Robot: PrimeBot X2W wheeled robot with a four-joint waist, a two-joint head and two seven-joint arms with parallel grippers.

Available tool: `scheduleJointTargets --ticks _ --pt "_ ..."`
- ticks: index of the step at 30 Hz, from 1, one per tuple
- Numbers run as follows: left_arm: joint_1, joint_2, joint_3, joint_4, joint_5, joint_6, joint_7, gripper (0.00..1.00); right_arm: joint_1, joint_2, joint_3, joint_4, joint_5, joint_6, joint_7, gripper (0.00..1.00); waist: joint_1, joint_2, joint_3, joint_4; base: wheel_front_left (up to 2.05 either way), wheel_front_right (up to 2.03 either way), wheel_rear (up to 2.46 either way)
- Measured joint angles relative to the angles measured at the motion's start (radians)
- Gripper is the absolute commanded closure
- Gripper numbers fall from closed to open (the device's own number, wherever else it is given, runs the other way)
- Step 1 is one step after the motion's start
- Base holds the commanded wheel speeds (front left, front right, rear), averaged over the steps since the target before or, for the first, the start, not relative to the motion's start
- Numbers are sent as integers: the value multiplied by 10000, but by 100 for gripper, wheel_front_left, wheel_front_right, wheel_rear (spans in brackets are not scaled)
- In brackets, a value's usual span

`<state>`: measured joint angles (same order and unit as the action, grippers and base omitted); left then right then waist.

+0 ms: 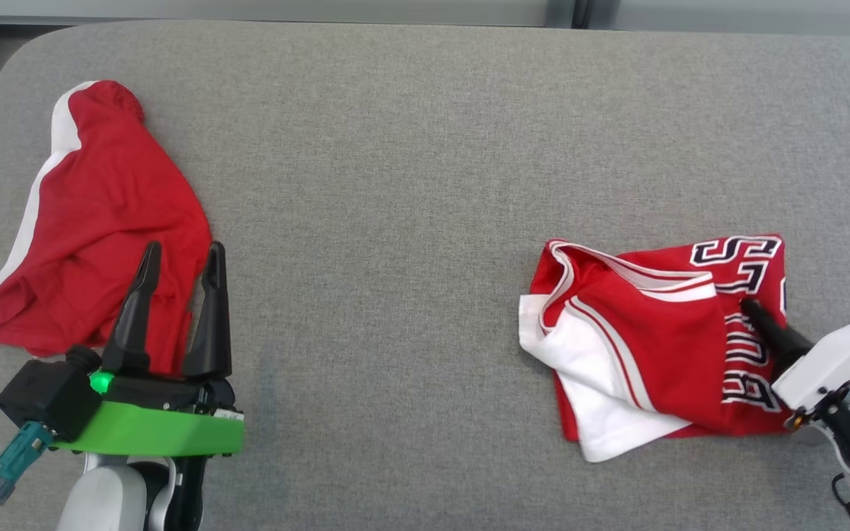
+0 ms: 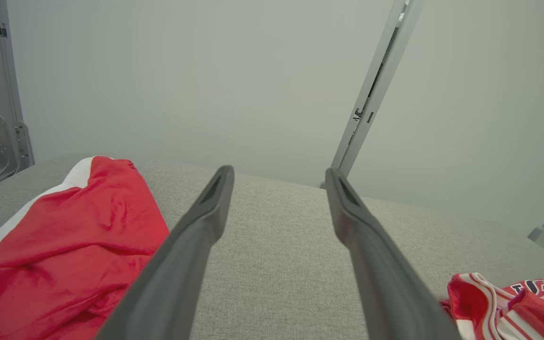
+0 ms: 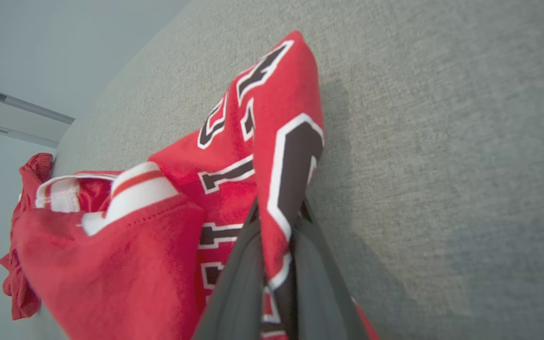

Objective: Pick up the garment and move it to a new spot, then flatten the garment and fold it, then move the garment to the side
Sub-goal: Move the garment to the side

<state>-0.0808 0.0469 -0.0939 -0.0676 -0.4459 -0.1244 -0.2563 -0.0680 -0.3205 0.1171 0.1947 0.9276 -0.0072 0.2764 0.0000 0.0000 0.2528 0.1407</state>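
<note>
One crumpled red jersey [image 1: 654, 346] pinched in right hand [image 1: 748, 304]; grey woven tabletop [image 1: 410, 147]

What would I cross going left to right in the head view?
red garment with white stripe → left claw, open → lettered jersey → right claw, shut on that jersey's right side

The jersey [image 1: 654, 332] is red and white (dark lettering), the table [image 1: 410, 147] grey.

Jersey [image 1: 654, 346] lies right on table [image 1: 410, 147], shorts [image 1: 100, 221] left.
</note>
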Motion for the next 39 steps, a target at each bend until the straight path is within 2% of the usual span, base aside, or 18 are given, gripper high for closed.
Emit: scheduleJointTargets --ticks 6,9,13,18,21,24,27,33,34,35,39 --pt "-6 -8 -10 121 0 0 0 0 -725 -884 -182 -798 -75 721 -27 100 0 0 -237 85 0 0 0" --pt "4 -12 59 221 -94 0 0 0 -894 -1164 -79 -1337 -163 911 77 100 0 0 -418 120 0 0 0" --pt "46 -15 224 255 -146 0 0 0 -896 -1269 211 -1653 -144 947 514 100 0 0 -673 138 0 0 0" --pt "189 -44 -10 268 -171 0 0 0 -877 -1620 13 -1843 -169 941 665 100 0 0 -866 153 0 0 0" --pt "200 -54 224 240 -171 0 0 0 -889 -1429 111 -2399 150 951 788 100 0 0 -946 166 0 0 0" --pt "222 -50 274 222 -171 0 0 0 -879 -1444 209 -2433 384 947 1166 100 0 0 -960 150 0 0 0" --pt "280 -52 247 113 -171 0 0 0 -857 -1710 15 -2174 412 709 1486 100 0 0 -893 140 0 0 0" --pt "290 -50 96 -88 -171 0 0 0 -878 -2422 -725 -1578 341 0 1858 100 0 0 -569 103 0 0 0" --pt "290 -50 36 -113 -171 0 0 0 -889 -2581 -826 -1482 249 -153 1944 100 0 0 -493 92 0 0 0" --pt "281 -52 -119 -182 -169 0 0 0 -959 -2934 -1035 -1227 -40 -451 2056 100 0 0 -326 72 0 0 0" --pt "91 -50 -370 -420 -161 0 0 0 -1269 -3674 -1421 -715 -537 -895 2236 100 0 0 64 50 0 0 0"
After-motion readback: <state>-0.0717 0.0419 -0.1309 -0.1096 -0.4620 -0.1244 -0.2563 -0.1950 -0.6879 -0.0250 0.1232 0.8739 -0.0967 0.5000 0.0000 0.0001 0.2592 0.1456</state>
